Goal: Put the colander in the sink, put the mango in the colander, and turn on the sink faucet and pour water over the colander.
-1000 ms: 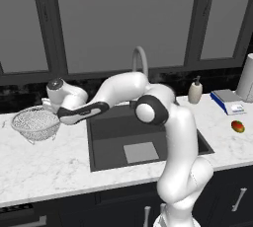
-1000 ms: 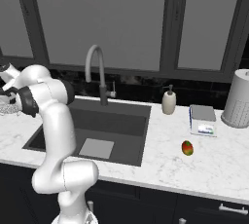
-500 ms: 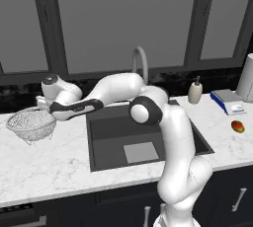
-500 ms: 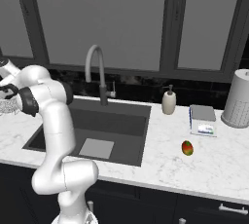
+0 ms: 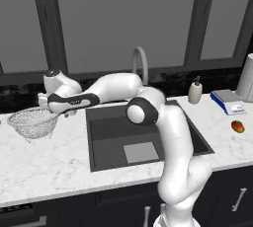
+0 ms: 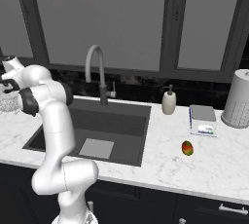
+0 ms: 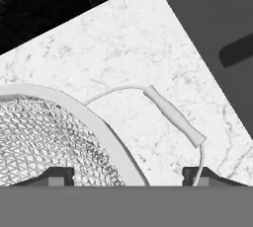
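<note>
White marble counter (image 5: 54,162) is running across the lower half of both base views, with the sink (image 5: 143,137) sunk into it at mid-frame and dark window panes filling the top. At the left edge of the left base view the colander (image 5: 33,123) is sitting on the marble, apart from the basin. The gripper (image 7: 128,174) is hovering at the colander's right rim, its two fingertips (image 7: 57,175) spread wide at the bottom of the hand view, straddling the rim (image 7: 106,134) and the wire side handle (image 7: 173,115); nothing is being clamped. The mango (image 6: 187,147) is lying on the counter at right of the right base view, well apart. The sink faucet (image 6: 99,74) is standing behind the basin.
</note>
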### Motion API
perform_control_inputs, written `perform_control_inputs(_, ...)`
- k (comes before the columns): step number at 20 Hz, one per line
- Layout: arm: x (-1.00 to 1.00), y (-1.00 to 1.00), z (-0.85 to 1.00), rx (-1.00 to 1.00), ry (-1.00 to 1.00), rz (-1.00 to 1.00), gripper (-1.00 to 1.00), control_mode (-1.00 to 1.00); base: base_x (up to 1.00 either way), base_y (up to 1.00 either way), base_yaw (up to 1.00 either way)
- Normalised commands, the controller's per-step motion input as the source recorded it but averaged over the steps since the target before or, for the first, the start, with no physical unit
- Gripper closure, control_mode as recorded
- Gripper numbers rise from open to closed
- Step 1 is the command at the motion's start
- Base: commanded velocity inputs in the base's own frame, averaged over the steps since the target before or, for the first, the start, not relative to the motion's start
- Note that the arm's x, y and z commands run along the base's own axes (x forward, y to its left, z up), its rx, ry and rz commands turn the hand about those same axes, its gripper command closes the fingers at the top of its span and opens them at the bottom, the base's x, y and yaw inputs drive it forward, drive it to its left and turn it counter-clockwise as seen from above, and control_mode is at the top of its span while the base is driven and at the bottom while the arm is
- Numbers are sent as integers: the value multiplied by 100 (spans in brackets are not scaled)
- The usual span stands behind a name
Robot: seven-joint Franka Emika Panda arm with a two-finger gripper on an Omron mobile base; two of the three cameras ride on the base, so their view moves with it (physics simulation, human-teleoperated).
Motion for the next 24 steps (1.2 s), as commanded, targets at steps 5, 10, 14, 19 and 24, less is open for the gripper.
perform_control_inputs(5,-48,0,0,1,-16,-10,100,-100,0,0,0)
perform_control_inputs(10,-57,0,16,4,-27,-25,100,-100,0,0,0)
perform_control_inputs(14,-52,1,40,9,-32,-35,100,-100,0,0,0)
perform_control_inputs(19,-47,0,77,20,-29,-35,100,-100,0,0,0)
perform_control_inputs(24,-52,0,93,23,-35,-31,100,-100,0,0,0)
